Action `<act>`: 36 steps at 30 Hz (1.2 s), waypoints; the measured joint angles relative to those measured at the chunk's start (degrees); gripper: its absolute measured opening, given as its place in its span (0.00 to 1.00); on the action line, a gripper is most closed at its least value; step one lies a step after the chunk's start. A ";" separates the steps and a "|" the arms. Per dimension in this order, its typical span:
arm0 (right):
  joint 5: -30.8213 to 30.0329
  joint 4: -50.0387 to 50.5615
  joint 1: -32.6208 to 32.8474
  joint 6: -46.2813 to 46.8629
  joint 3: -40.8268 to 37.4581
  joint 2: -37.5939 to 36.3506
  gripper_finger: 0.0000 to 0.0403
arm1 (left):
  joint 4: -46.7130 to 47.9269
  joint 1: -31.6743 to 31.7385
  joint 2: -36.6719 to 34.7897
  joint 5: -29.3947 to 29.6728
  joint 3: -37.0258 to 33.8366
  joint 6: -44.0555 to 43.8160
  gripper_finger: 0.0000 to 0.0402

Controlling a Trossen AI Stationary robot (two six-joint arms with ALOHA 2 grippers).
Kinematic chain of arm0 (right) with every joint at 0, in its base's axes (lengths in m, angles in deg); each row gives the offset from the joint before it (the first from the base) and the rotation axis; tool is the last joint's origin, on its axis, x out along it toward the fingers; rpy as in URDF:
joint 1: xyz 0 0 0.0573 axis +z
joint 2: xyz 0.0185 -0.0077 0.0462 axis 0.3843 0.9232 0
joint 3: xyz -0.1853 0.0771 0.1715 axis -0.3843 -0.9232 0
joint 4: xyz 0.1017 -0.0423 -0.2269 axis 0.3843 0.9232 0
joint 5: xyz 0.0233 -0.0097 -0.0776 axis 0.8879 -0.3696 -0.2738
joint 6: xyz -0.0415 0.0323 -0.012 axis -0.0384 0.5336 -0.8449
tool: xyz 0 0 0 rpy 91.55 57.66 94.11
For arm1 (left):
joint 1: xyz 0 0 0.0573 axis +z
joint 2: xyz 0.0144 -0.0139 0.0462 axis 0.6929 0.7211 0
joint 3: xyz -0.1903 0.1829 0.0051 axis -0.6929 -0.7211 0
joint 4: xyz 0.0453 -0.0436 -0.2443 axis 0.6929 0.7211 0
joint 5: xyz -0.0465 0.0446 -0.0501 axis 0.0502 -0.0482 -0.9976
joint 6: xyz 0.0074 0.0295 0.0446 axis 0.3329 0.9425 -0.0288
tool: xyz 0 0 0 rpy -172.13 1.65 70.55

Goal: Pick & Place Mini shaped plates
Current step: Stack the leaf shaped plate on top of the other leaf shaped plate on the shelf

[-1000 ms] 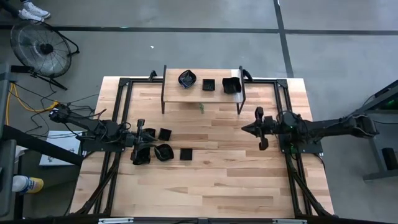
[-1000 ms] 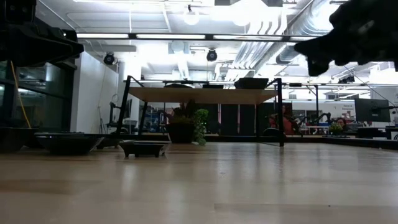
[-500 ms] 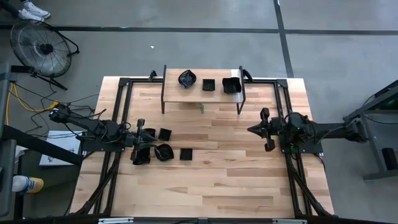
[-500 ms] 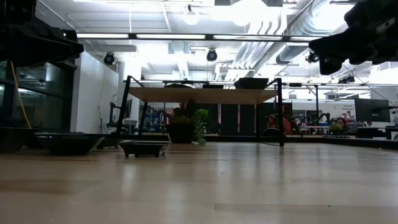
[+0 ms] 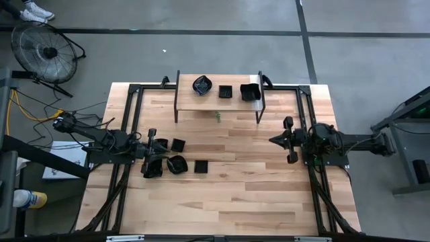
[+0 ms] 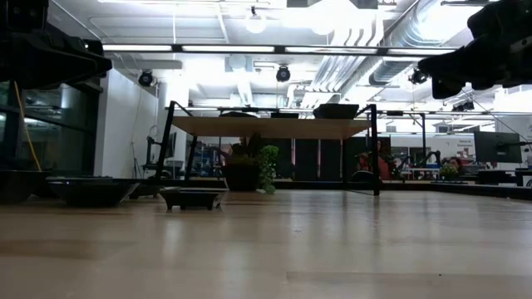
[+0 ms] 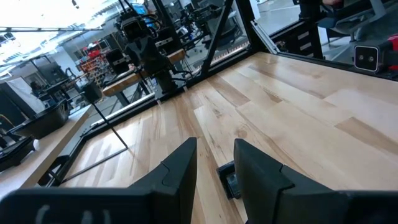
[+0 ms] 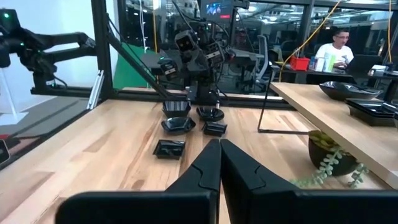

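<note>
Since a second ago the right arm has drawn back toward the worktop's right edge; its tool point(image 5: 274, 140) now sits farther right, fingers pressed together and empty, as the right wrist view shows. The left arm has not shifted. Its tool point(image 5: 151, 163) is held well above the cluster of mini shaped plates point(image 5: 176, 161) at the left of the worktop point(image 5: 235, 188), fingers set a narrow gap apart in its wrist view; they grip no rim, though from above the dark fingers merge with a black dish. Three more plates point(image 5: 225, 91) already rest on the raised shelf point(image 5: 185, 103) at the far side.

The step in hand looks like the left arm's pick from the cluster, with the right arm clearing out after a placement. Next the left tool would need a firm hold on one rim, then a lift clear of the neighbouring dishes, which lie close together, before carrying toward the shelf.
</note>
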 joint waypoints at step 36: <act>0.08 2.20 -0.02 1.17 0.00 0.11 0.01 | -1.54 0.02 0.02 7.46 0.81 0.34 0.26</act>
